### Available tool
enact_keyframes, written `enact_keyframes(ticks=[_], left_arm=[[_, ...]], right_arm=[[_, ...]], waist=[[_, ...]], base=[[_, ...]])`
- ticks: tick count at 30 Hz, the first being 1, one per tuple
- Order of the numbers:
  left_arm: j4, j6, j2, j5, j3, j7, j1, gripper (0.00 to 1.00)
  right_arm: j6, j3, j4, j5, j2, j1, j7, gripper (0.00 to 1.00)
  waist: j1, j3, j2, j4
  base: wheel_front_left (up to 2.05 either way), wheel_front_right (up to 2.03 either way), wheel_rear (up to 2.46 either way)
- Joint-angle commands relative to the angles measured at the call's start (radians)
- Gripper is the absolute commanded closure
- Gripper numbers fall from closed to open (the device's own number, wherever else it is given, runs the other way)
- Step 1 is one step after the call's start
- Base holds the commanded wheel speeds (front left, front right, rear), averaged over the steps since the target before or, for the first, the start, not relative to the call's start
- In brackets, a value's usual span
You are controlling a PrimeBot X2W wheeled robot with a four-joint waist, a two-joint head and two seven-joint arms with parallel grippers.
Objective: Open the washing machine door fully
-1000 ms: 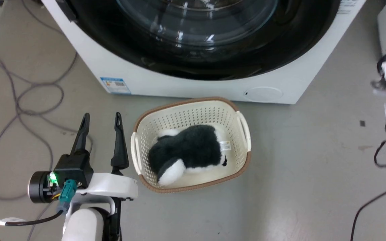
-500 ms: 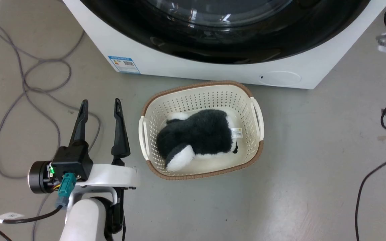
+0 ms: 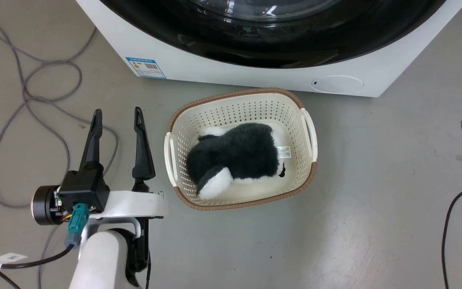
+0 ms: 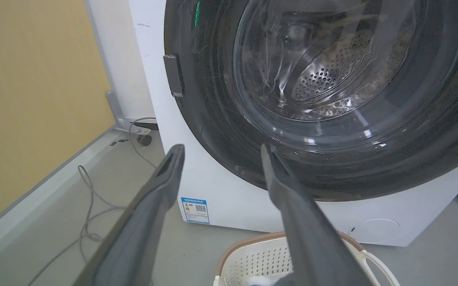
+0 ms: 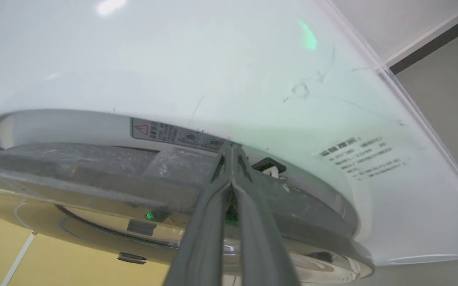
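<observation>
Progress is slight: the washing machine door (image 4: 209, 119) is at most cracked open, by my reading. In the right wrist view the door's thick grey rim stands just off the white front of the washing machine (image 4: 229, 206), enough to bare a warning label and a small dark latch hook (image 5: 268, 166) in the gap. From the left wrist view the door looks close to flush. Nearly the whole swing is left.

Your right gripper (image 5: 231, 149) has its two fingers pressed together, holding nothing, with the tips tucked into that gap. Your left gripper (image 3: 117, 112) stands wide and empty, low before the machine's front and apart from it. It is beside the basket (image 3: 239, 96), which sits just in front of the machine with a plush toy (image 3: 235, 156) inside.

The door covers the middle of the machine's front. Its glossy face points outward toward the basket, and its glass bowl bulges back into the drum. Being round, it has no long axis of its own. A grey block (image 4: 173, 75) on the door's edge at your left, which I take for the hinge, suggests an upright hinge line and a swing outward to that side.
</observation>
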Motion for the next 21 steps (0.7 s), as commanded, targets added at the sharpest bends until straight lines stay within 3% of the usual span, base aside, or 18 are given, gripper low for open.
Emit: enact_keyframes(ticks=[1,11,21], left_arm=[[-0.001,0.007,0.001,-0.007,-0.002,-0.012,-0.019,0.0],[0.014,0.006,0.001,-0.002,0.01,-0.033,-0.028,0.0],[0.03,-0.001,0.001,0.006,0.022,-0.045,-0.009,0.0]], right_arm=[[0.002,0.023,-0.003,0.038,0.01,-0.021,0.034,1.0],[0.002,0.071,-0.058,0.193,-0.018,0.014,0.171,1.0],[0.002,0.101,-0.106,0.301,-0.014,0.091,0.23,1.0]], waist=[[-0.0001,0.002,0.0,-0.001],[-0.0001,-0.008,0.0,-0.015],[-0.0001,-0.049,0.0,-0.034]], base=[[0.0,0.0,0.0],[0.0,0.0,0.0],[0.0,0.0,0.0]])
